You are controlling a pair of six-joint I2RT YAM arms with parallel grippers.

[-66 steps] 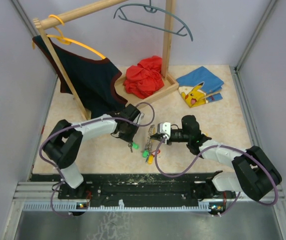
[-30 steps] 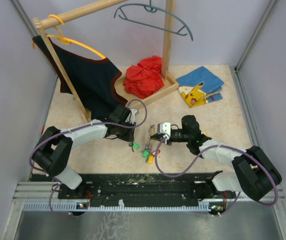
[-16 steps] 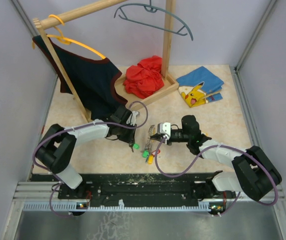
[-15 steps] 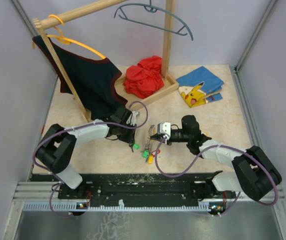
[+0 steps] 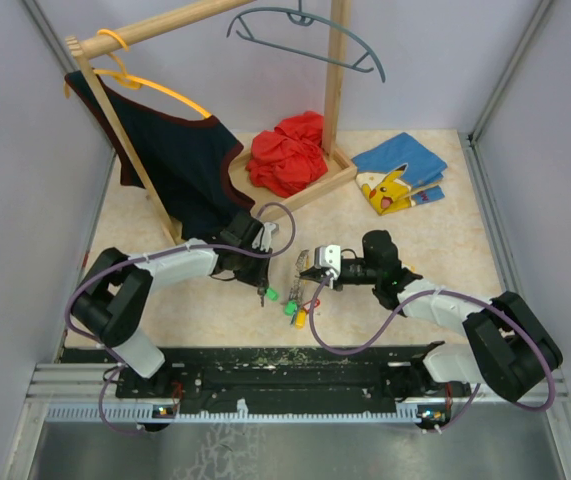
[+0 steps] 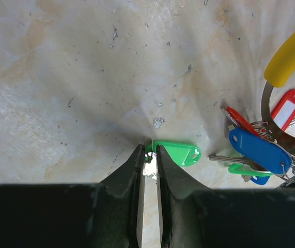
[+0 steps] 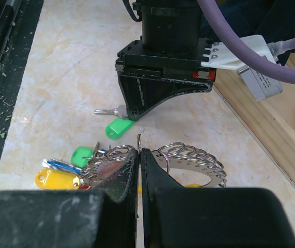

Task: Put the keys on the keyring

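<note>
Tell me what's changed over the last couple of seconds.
The left gripper pulled back, then came forward over the lone green-tag key, jaws narrowing around its head. The right gripper stayed shut on the keyring.

1 green-tagged key lies flat, alone, near the keyring carrying blue-, red- and green-tagged keys.

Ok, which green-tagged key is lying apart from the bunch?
The green key alone on the table, at the left claw's tips. The other green tag sits under the blue tag on the keyring.
</note>
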